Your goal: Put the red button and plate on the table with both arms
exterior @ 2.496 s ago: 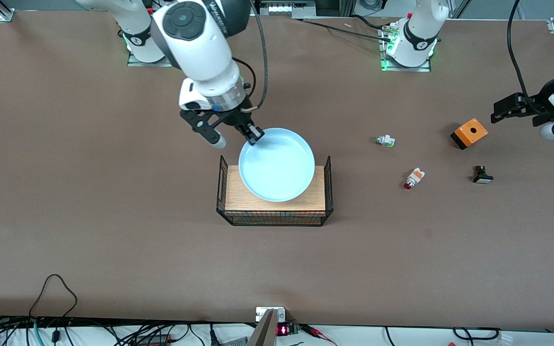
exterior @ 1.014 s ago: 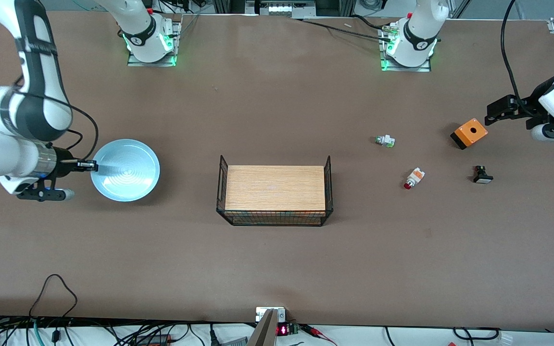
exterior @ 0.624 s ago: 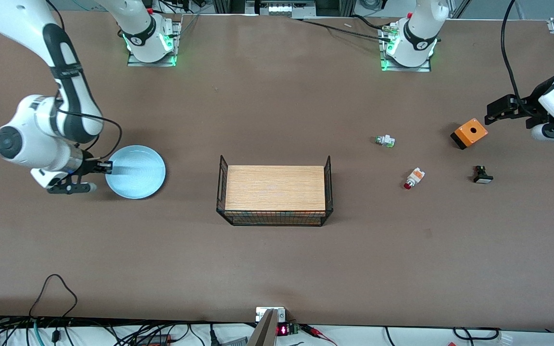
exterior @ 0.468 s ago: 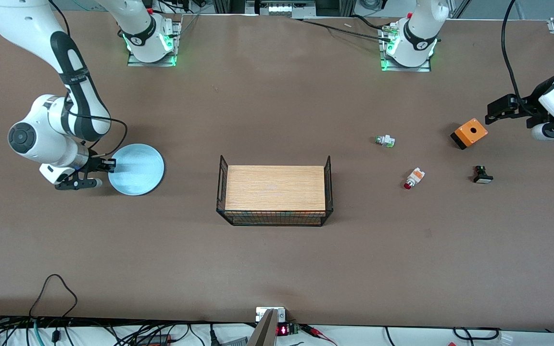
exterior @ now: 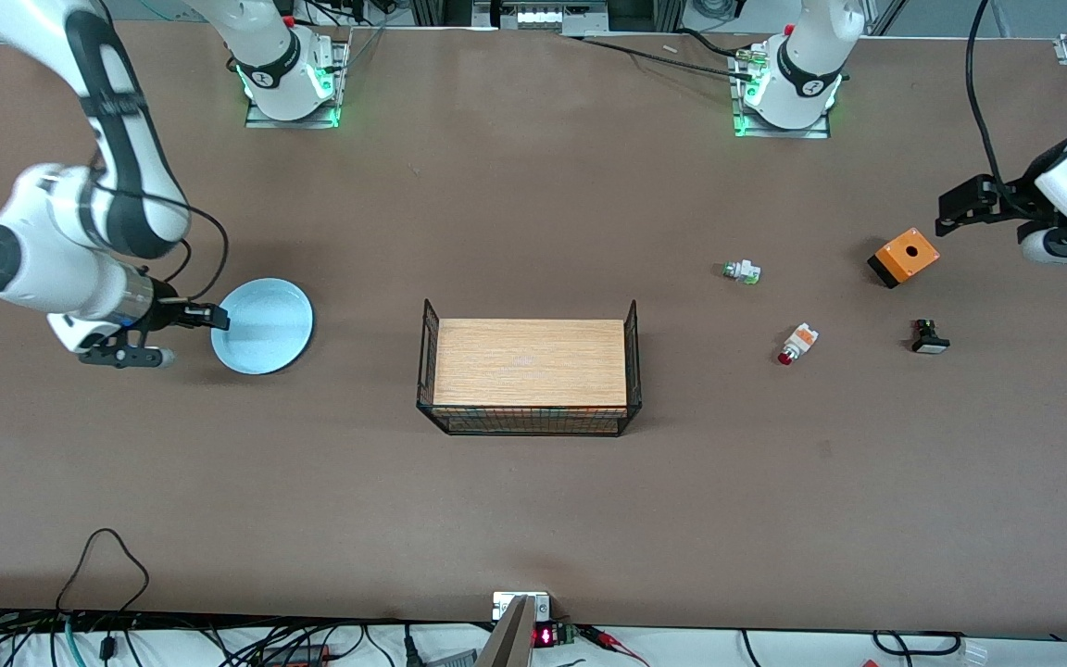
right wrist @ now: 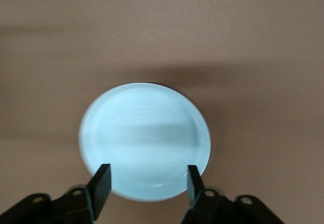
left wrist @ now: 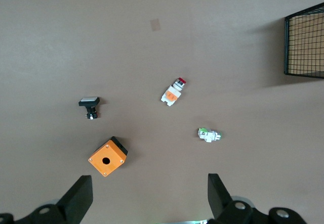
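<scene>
The pale blue plate [exterior: 265, 326] lies flat on the brown table [exterior: 533, 519] toward the right arm's end. My right gripper [exterior: 212, 318] is open over the plate's rim, touching nothing; in the right wrist view the plate [right wrist: 144, 138] shows below my gripper [right wrist: 148, 176], with the fingers apart. The red button [exterior: 797, 343] lies on its side on the table toward the left arm's end; it also shows in the left wrist view [left wrist: 173, 90]. My left gripper [exterior: 946, 220] is open and empty over the table beside an orange box, fingers wide apart in its wrist view [left wrist: 149, 183].
A wooden board with black wire sides [exterior: 530, 361] stands mid-table. An orange box [exterior: 904, 256], a green-tipped white switch [exterior: 741, 271] and a black-and-white switch [exterior: 929, 337] lie around the red button. Cables run along the table's near edge.
My right gripper carried the plate off the wooden board to the right arm's end, set it on the table, let go and rose slightly. My left arm barely moved.
</scene>
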Controlling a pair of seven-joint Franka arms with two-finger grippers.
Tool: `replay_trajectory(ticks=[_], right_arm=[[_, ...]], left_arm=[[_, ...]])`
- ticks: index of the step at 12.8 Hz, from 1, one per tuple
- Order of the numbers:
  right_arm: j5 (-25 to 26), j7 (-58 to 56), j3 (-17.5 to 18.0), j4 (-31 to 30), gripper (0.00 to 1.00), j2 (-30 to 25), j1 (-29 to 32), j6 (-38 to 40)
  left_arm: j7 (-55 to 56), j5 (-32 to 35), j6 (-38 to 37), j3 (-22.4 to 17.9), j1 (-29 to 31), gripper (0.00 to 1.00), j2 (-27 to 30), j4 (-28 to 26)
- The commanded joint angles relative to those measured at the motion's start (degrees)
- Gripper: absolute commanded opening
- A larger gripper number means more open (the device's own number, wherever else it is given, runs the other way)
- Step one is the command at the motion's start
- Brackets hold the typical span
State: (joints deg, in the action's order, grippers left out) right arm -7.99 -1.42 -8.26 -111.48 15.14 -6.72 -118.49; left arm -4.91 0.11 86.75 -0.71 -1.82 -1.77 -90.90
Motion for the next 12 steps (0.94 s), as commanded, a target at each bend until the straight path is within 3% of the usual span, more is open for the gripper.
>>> replay_trajectory(ticks=[1, 5, 7, 10, 12], right_arm=[[0.79, 5.53, 1.58, 10.98, 1.0, -0.38, -0.65, 12.02], [6.67, 6.87, 1.67, 23.84, 1.0, -1.77, -4.7, 26.1], [6.94, 6.08, 1.32, 24.55, 1.0, -5.72, -4.53, 27.52], [7.82, 0.05, -0.51, 26.93, 1.0, -6.09, -2.43, 28.49], [7.91, -1.21, -1.31, 25.01, 1.0, -7.4, -1.28, 29.63]], left_arm=[[-0.71, 1.29, -0.87, 0.44, 0.24, 1.0, 0.89, 0.1], [-0.71, 1.21, -0.88, 0.44, 0.5, 1.0, 0.81, 0.1], [-0.62, 1.21, -1.49, 0.53, 0.51, 1.0, 0.9, 0.19], [-0.71, 1.29, -1.67, 0.62, 0.51, 1.0, 0.98, 0.28], [-0.71, 1.29, -1.67, 0.44, 0.51, 1.0, 1.51, 0.28]])
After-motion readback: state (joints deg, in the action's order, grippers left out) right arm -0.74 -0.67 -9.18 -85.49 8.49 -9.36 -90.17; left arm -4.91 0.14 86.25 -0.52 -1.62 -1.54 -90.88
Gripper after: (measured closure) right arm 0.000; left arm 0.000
